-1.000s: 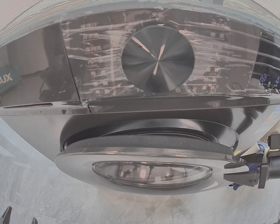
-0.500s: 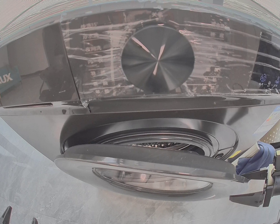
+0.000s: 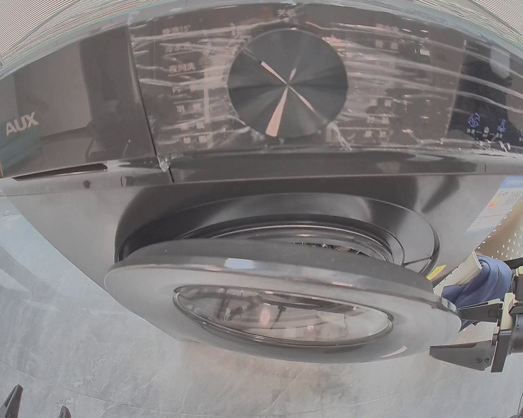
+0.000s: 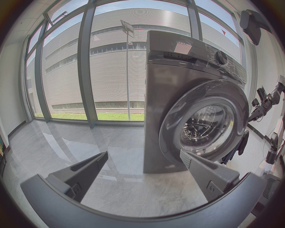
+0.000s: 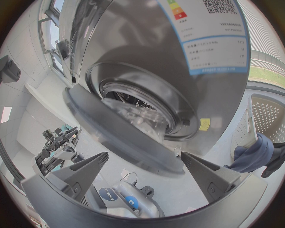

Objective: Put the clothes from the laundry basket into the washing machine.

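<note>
— Clothes first: where do they lie against the jaws?

— A blue fabric garment [image 3: 487, 278] hangs over the rim of the white perforated plastic laundry basket [image 3: 518, 235]. The basket stands on the floor at the right of the dark grey front-loading washing machine [image 3: 65, 222]. The garment sits just behind the right gripper [image 3: 446, 330], beside its upper finger and outside the jaws. Those jaws are spread, and the edge of the machine's round glass-windowed door [image 3: 281, 313] lies in the gap. Whether they touch it I cannot tell.

— And the other arm?

— The left gripper [image 3: 38, 401] is low over the pale marbled floor [image 3: 75, 353], jaws spread, well apart from the basket.

— How does the laundry look?

— Soft and crumpled, draped in loose folds. In the right wrist view the blue garment [image 5: 255, 156] spills over the basket's [image 5: 268, 114] wall, with a black piece of clothing [image 5: 277, 161] just beside it. The door stands ajar, and the steel drum [image 5: 127, 98] shows behind it.

— Any writing?

— A white label with a blue border [image 5: 213, 38], coloured bars and a square code is stuck on the machine's front. A small yellow sticker [image 5: 204, 124] sits near the rim of the door opening. Pale characters surround the round dark dial [image 3: 287, 85] under wrinkled clear film.
</note>
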You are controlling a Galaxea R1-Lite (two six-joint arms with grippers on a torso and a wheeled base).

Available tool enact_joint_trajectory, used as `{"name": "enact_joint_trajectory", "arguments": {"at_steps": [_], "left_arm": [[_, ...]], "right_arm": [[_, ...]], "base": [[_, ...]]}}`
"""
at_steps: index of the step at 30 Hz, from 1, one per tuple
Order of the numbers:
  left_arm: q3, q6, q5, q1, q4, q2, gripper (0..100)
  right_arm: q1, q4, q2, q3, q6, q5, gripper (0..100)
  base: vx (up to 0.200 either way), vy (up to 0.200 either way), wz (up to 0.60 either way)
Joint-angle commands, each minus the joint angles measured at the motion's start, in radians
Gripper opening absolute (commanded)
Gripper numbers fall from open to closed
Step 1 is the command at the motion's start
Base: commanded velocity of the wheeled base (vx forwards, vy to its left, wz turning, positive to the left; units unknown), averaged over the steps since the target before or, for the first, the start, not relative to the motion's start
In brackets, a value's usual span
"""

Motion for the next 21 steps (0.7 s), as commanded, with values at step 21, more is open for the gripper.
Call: {"name": "enact_joint_trajectory", "arguments": {"at_steps": [21], "left_arm": [[0.016, -0.001, 0.0, 0.0, 0.0, -0.017, 100]], "right_arm": [[0.093, 0.0, 0.05, 0.022, -0.002, -0.004, 100]], "base": [[-0.057, 0.0, 0.0]]}}
